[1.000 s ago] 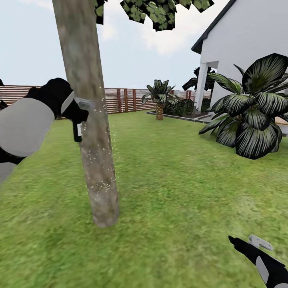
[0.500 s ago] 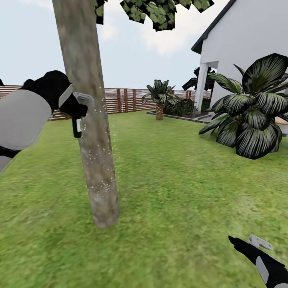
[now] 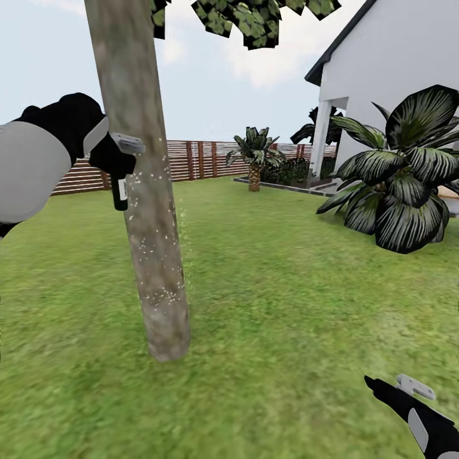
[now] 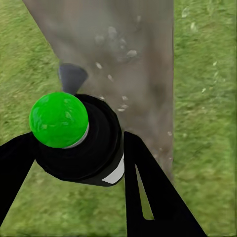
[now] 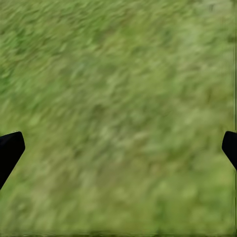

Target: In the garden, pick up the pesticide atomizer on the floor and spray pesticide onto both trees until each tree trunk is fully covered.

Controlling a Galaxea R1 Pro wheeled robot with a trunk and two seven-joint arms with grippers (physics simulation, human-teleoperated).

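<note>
Beside tree trunk (image 3: 143, 191), head view: left gripper (image 3: 118, 164) clamps pesticide atomizer (image 3: 120, 194) — slim dark bottle, white label, nearly touching mottled bark flecked with pale droplets. Risk: bottle bumps trunk, twists in grip.
Left wrist view: green round cap, trunk close ahead.
Right wrist view: right gripper (image 5: 118, 148) spread wide, empty — blurred lawn (image 5: 118, 98) below.
</note>
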